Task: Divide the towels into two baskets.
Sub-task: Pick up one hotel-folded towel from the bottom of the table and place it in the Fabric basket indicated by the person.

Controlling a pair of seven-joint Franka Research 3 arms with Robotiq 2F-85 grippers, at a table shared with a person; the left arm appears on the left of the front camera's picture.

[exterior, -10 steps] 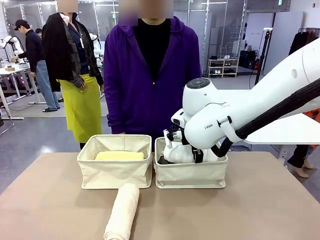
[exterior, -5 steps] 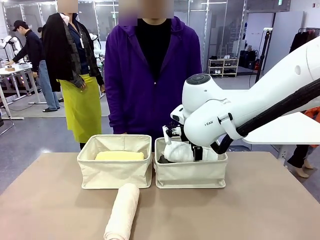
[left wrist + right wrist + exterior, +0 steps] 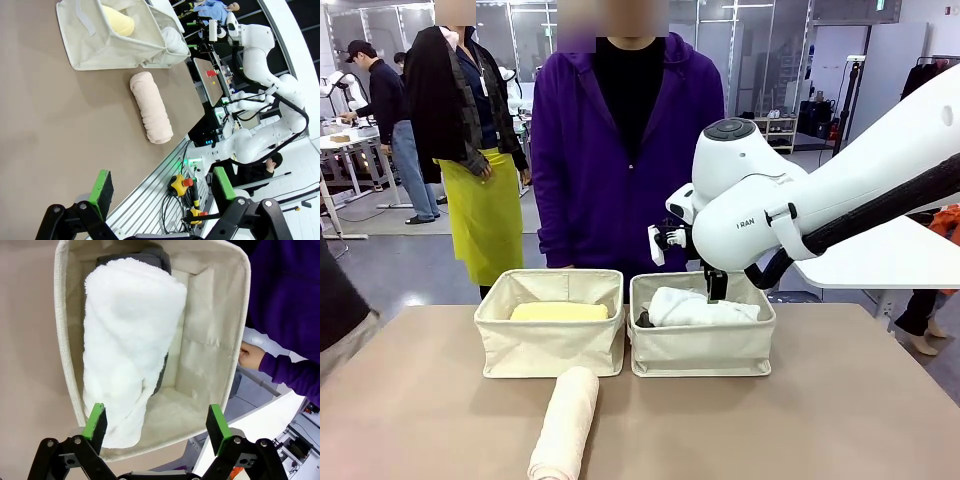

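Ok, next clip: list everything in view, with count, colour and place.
left basket: one, cream, table's far middle
right basket: one, cream, beside it
yellow towel: one, pale yellow, in left basket
white towel: one, white, in right basket, on grey towel
grey towel: one, dark grey, under it
cream towel: one, cream, on table before left basket
table: one, brown
person: one, purple top, far side
left pincer: open, by table's near edge
right pincer: open, above right basket
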